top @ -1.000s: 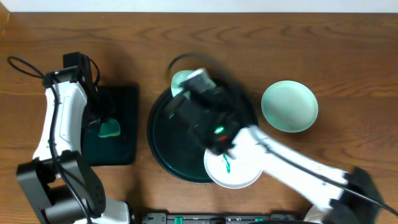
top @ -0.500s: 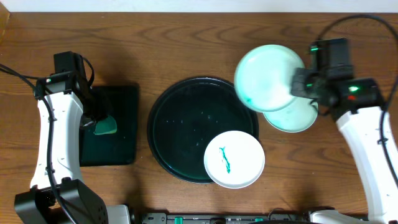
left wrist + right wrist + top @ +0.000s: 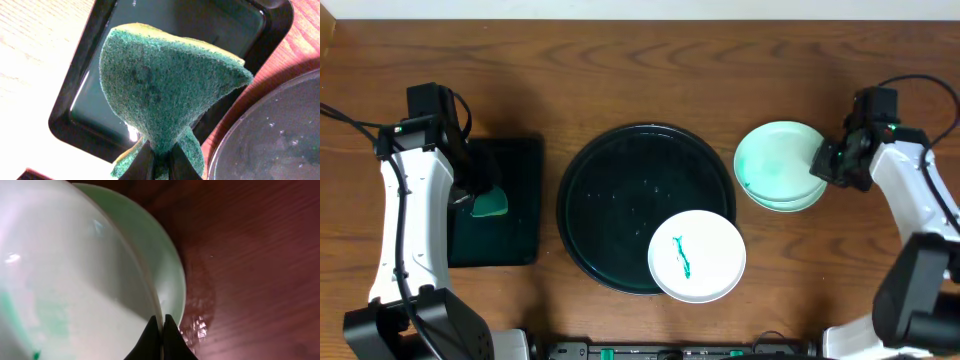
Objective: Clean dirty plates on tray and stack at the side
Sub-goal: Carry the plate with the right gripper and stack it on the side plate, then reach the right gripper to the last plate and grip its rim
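The large round black tray (image 3: 620,200) lies mid-table. One white plate (image 3: 696,256) with a teal scribble rests on its front right rim. Two more plates (image 3: 775,165), one held just above the other, are to the tray's right. My right gripper (image 3: 828,163) is shut on the rim of the top plate (image 3: 65,280), which is over the lower plate (image 3: 167,275). My left gripper (image 3: 485,195) is shut on a green sponge (image 3: 165,85) and holds it above the small rectangular black tray (image 3: 500,200).
The rectangular tray (image 3: 250,30) lies left of the round tray, whose rim (image 3: 270,145) shows at the lower right of the left wrist view. Brown wooden table (image 3: 640,70) extends behind and to the right.
My right gripper carried a plate from the round tray to the right and is lowering it toward the plate lying there. The left arm with the sponge stayed nearly still.
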Controlling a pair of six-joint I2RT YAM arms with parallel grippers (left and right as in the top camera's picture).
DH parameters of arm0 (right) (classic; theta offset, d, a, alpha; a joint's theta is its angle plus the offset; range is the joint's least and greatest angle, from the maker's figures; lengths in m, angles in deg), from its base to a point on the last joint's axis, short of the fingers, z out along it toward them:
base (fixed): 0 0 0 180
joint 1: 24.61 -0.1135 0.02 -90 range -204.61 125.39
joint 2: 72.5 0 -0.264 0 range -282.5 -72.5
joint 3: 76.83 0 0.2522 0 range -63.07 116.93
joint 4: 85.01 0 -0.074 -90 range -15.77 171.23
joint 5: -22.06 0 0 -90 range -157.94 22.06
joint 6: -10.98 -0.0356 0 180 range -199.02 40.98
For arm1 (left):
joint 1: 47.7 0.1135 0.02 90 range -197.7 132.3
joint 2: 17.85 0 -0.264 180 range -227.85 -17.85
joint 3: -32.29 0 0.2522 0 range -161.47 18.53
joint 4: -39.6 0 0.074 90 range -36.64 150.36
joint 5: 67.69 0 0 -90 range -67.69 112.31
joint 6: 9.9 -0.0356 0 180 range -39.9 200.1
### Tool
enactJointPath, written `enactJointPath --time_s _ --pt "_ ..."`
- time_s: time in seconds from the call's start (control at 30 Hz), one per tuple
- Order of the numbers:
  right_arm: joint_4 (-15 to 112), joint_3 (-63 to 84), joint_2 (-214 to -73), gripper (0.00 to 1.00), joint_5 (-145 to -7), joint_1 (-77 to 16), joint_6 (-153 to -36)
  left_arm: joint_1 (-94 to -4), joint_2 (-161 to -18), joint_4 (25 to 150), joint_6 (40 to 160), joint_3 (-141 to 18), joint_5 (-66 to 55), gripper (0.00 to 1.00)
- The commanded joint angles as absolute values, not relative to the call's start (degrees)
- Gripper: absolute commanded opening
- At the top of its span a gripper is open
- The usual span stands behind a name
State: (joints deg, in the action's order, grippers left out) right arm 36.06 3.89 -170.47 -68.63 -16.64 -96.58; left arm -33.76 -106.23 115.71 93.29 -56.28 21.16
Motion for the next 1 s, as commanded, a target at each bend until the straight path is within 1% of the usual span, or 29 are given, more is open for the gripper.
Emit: enactJointPath --time_s 0.0,0.2,0.23,0.3,0.33,0.37,0.43,0.53,0.7,0.77,0.97 --pt "37.4 4.0 -171.5 0.01 -69.5 -15.9 -96.2 -33.6 -105.6 115.7 92.1 -56.4 21.4 0.07" --pt "36.0 5.3 -171.4 0.01 -69.5 -15.9 -96.8 -33.6 -105.6 116.1 91.2 -56.4 21.5 0.07" --pt "35.4 5.6 -171.4 0.04 -69.5 -15.9 -96.8 -33.6 -105.6 116.1 91.0 -56.4 21.4 0.07" --pt "33.8 6.3 -171.4 0.25 -69.7 -15.9 -95.7 -33.6 -105.6 116.1 91.0 -56.4 21.4 0.07" --pt "32.3 7.0 -171.4 0.37 -70.0 -15.9 -95.1 -33.6 -105.6 116.1 91.0 -56.4 21.4 0.07" --pt "30.4 8.1 -171.4 0.40 -70.0 -16.0 -95.0 -33.6 -105.6 116.1 91.0 -56.4 21.4 0.07" --pt "26.4 11.0 -171.4 0.41 -70.3 -16.4 -94.6 -33.6 -105.6 116.1 90.9 -56.4 21.4 0.07" --pt "22.0 16.8 -171.3 0.43 -74.7 -17.4 -91.9 -33.6 -105.6 116.1 89.9 -56.4 21.4 0.07" --pt "15.9 25.4 -171.2 0.46 -79.3 -21.8 -90.7 -33.6 -105.6 116.3 89.7 -56.4 21.4 0.07" --pt "14.9 26.3 -171.2 0.49 -80.9 -24.1 -90.7 -33.6 -105.6 116.3 89.7 -56.4 21.4 0.07" --pt "8.8 24.6 -171.2 0.47 -83.2 -29.4 -89.4 -33.6 -105.6 116.2 89.7 -56.4 21.4 0.07"
